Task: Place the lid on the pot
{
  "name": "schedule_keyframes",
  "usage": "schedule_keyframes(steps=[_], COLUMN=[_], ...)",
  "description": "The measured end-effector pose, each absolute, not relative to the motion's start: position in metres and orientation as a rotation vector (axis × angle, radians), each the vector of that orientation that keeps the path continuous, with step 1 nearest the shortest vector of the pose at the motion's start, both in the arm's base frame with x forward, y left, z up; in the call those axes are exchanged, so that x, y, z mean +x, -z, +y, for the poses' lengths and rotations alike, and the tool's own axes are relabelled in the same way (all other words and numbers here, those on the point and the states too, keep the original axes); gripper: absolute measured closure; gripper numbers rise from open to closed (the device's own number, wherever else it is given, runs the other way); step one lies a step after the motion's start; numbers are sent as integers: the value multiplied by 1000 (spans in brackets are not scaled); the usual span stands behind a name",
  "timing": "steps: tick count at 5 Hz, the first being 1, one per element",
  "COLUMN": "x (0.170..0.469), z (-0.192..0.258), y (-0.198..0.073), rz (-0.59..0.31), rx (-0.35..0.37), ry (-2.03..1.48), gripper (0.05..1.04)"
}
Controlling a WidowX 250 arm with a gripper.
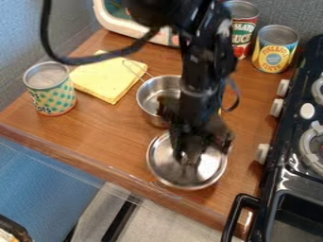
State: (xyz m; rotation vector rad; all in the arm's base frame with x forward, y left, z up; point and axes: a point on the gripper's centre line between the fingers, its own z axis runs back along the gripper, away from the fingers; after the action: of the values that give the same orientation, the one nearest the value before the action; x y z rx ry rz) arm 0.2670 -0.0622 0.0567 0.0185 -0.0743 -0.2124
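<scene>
Your steel pot (148, 98) stands upright on the wooden counter (120, 137), its thin wire handle (139, 71) reaching over the folded yellow cloth (108, 78); you can see the shiny inner wall, but the arm hides part of the interior. To the left you have an upright can (50, 92) with green dots, its top flat and grey; behind, to the right, stand a red-labelled can (243, 26) and a yellow-and-blue one (275, 51). Your lid (165, 165) lies near the pot, toward the counter's front edge: round, silvery, bright-rimmed, its middle partly covered by the gripper (188, 157). That gripper is low down at the lid, but you cannot tell whether it is spread, closed or pinching anything.
</scene>
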Motion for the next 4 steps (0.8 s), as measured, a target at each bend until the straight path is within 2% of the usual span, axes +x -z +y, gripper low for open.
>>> schedule_keyframes(steps=[2,4], x=[311,343], z=[-38,-4], y=[-97,-83], rz=[-166,-129], rx=[-32,-11], ry=[113,24], gripper=[799,799])
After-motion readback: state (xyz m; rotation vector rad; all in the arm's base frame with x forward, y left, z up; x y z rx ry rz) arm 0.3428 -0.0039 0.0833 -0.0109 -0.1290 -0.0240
